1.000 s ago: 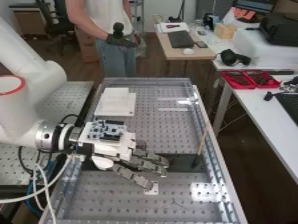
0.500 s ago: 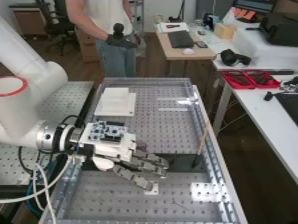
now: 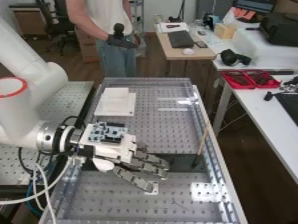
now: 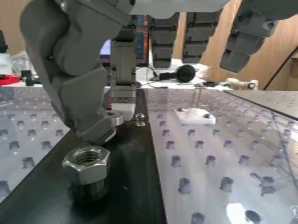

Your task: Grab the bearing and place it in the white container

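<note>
Bearing (image 4: 116, 118), apparently the small round metal piece on the black strip (image 4: 136, 172), is partly hidden by the thumb of the robot hand (image 3: 126, 154); whether they touch is unclear. A hex nut (image 4: 86, 164) stands near it. Left of and below the high view's centre, the hand has its thumb and index finger bent together, its other fingers straight.

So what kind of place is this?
Probably a robotics lab or workshop: a white robot arm with a dark grey hand over a perforated metal bench, desks with computer gear behind.
</note>
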{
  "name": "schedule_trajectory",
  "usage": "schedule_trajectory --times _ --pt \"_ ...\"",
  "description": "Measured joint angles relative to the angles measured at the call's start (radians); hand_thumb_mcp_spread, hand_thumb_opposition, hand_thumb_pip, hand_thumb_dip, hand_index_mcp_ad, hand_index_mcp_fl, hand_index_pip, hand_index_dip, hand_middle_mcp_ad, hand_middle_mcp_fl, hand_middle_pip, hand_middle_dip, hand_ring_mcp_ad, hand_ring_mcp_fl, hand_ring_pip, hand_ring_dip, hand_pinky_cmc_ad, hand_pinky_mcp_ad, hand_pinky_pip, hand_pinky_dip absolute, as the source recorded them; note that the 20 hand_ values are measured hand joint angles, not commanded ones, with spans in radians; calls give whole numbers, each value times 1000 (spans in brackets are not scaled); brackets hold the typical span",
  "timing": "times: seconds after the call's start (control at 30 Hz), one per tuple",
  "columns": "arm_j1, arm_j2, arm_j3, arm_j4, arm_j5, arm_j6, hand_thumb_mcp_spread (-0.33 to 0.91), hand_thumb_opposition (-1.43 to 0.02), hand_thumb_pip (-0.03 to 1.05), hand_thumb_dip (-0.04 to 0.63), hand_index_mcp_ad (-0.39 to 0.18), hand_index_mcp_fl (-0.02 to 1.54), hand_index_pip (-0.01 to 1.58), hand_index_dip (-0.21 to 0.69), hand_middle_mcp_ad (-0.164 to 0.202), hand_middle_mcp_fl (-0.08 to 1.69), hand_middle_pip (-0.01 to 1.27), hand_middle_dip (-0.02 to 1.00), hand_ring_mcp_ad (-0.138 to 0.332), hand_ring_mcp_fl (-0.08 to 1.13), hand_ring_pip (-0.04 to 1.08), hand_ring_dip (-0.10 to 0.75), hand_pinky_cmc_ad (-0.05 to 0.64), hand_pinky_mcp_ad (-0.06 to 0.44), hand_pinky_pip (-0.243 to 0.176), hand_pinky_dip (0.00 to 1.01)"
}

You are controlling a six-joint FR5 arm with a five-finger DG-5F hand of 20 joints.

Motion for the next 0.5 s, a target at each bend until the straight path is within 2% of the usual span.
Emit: schedule_trajectory --times 0.5 --pt "4 -4 3 6 3 9 471 -848 585 304 -120 164 1431 138 75 37 150 188 113 12 101 80 353 279 -65 180"
